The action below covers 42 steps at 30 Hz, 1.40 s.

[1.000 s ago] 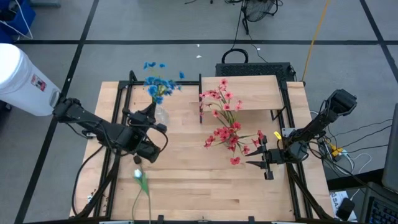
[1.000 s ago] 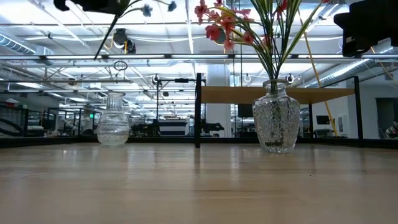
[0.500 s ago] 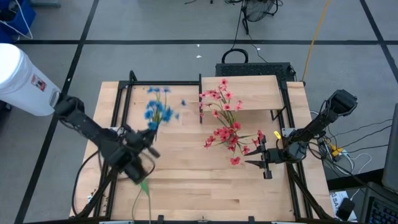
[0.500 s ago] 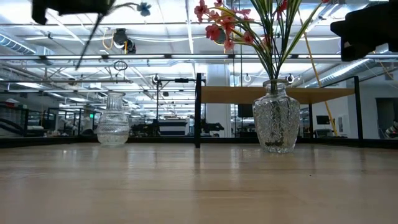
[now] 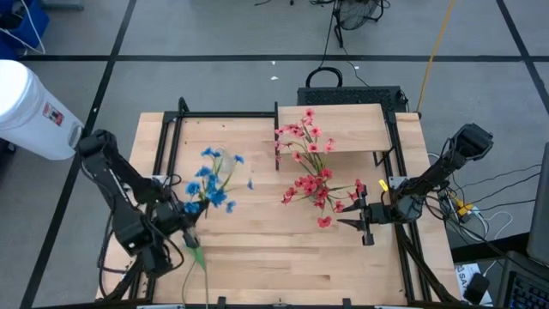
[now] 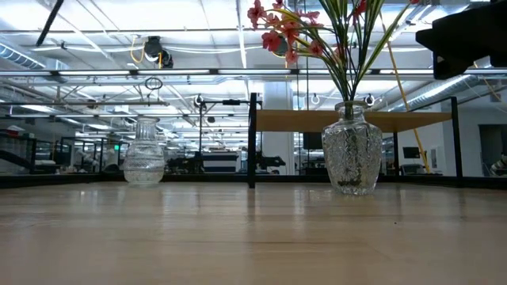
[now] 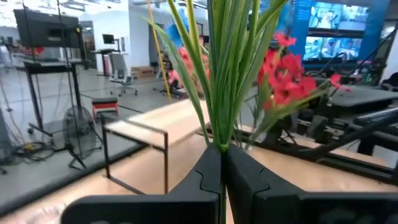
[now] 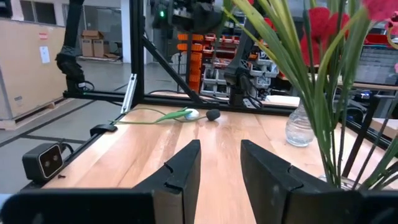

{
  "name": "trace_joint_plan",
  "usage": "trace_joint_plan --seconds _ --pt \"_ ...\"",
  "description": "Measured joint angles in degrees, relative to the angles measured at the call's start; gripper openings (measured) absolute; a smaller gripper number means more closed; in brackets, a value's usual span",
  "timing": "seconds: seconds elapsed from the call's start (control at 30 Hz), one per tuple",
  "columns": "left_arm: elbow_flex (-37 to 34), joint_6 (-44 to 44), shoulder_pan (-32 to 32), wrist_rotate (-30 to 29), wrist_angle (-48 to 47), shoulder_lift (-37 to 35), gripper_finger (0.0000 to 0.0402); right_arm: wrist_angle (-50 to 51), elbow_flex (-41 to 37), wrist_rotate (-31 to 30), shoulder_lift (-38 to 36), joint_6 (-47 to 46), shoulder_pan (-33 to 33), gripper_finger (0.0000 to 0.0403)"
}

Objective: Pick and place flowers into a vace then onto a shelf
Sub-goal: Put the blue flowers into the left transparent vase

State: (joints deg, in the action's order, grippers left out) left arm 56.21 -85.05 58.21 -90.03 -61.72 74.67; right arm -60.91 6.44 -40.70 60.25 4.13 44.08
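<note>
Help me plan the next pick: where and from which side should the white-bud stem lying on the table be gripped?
Probably the bare green stalk of the white-bud stem, below bud and leaf, from straight above with fingers across it. It lies flat on the tabletop, so no side approach gets under it.

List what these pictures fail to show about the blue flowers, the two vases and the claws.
- Left claw: shut on the blue flowers; low view cuts both off at its top edge.
- Empty vase: too faint to see clearly in the high view.
- Vase with red flowers: in the high view the red blossoms cover it.
- Right claw: open; low view shows only a dark block at the edge.
- White bud stem: its lower end leaves the high view.
</note>
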Motion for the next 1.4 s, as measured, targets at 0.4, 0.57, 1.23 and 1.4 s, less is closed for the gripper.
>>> trace_joint_plan --seconds 0.4,0.57,1.23,1.4 --pt "25.09 28.39 -4.12 0.85 -5.55 -5.50 0.0007 0.34 0.00 0.17 0.00 -0.03 -0.25 0.0105" --pt "32.92 43.17 -7.79 -0.54 -5.66 -5.91 0.0014 0.32 0.00 0.15 0.00 -0.41 -0.25 0.0105" --pt "35.11 54.70 -18.70 1.16 -5.68 -16.52 0.0007 -0.25 0.00 -0.33 0.00 0.07 -0.31 0.0105" --pt "27.80 51.65 -13.43 2.48 1.10 -16.23 0.0007 -0.54 0.00 -1.40 0.00 0.77 -0.40 0.0105"
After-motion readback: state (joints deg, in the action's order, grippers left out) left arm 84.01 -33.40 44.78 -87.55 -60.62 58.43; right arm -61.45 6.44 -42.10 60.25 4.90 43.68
